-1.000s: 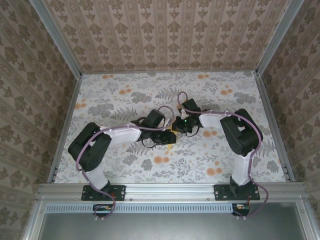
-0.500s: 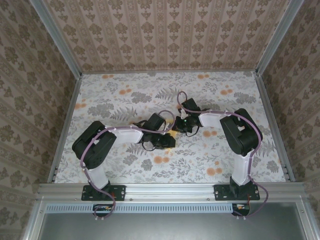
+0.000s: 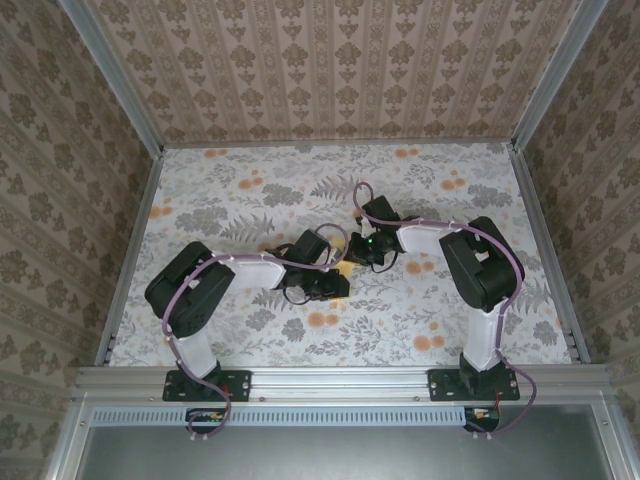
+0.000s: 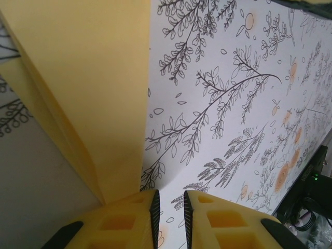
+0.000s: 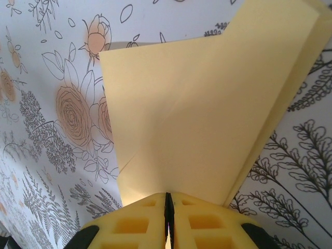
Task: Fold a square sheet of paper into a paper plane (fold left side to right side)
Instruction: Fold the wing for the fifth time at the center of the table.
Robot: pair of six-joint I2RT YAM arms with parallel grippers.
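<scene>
Right wrist, right end effector (image 5: 167, 197) pinching yellow paper (image 5: 197, 104), floral cloth (image 5: 46, 140) beneath

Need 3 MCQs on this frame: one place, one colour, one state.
1. Where is the paper? A) at the far edge B) beside the right arm's base C) mid-table, between the grippers
2. Its colour? A) yellow B) white C) blue
3. Jaws of the right gripper? A) wide open B) shut on the paper C) shut on nothing
Key: 1C, from above it lies where the left gripper and right gripper meet; 2A, plain yellow in both wrist views; 3B, the paper runs into the closed fingers.
</scene>
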